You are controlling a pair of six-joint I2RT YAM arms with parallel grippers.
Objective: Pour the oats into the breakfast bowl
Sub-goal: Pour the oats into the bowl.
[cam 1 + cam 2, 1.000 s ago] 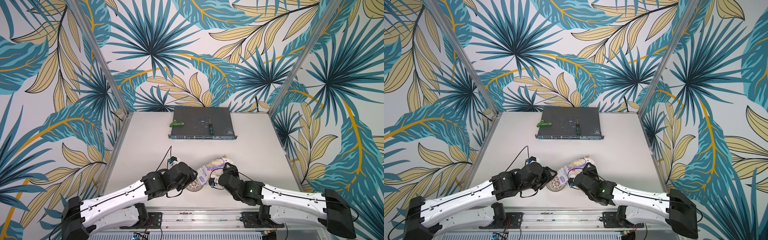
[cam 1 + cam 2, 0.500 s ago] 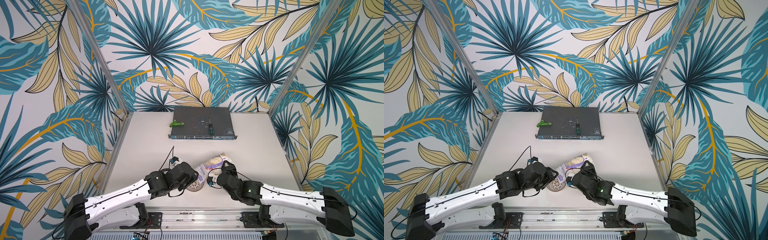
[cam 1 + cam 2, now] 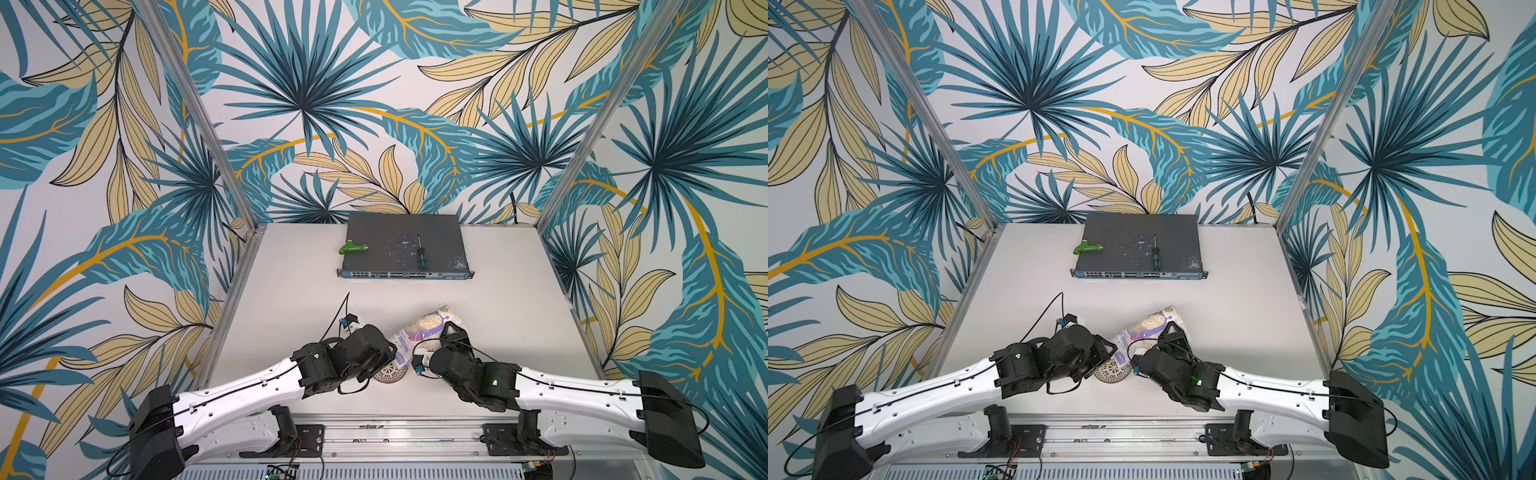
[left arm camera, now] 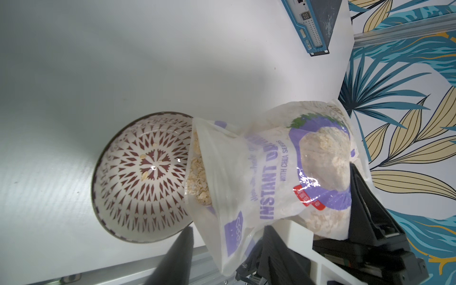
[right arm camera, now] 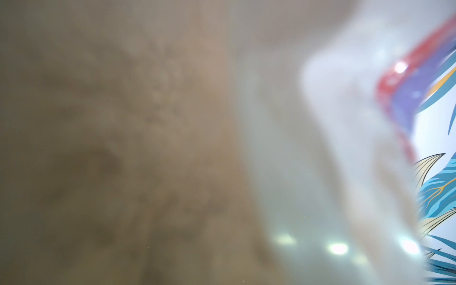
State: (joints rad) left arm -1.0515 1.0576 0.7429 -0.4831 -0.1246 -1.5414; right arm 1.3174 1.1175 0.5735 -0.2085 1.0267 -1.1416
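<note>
**A:** How far along is the pour?

**B:** Barely begun, by the look of it. The bowl sits at the near edge of the table, between the two arms. It holds only a few loose flakes, and its patterned bottom is almost all bare.

**A:** And the oats?

**B:** Nearly all of them are in the pouch. It lies tilted just behind the bowl, with its open mouth over the rim. Oats are heaped at that mouth, and a bigger lump fills the raised far end.

**A:** So what is left?

**B:** Most of the job. The pouch probably needs a steeper tilt or a shake to bring the bulk out.

**A:** The grippers?

**B:** The right gripper is clamped on the pouch's body, with a finger on each side. Its own camera is pressed against the plastic and shows only blur. The left gripper is close beside the bowl. Two dark fingers show, apart, one just by the rim. Whether it touches the rim cannot be told.

**A:** Anything beyond?

**B:** Far back lies a switch with a screwdriver and a green part on it, well apart from the work.
</note>
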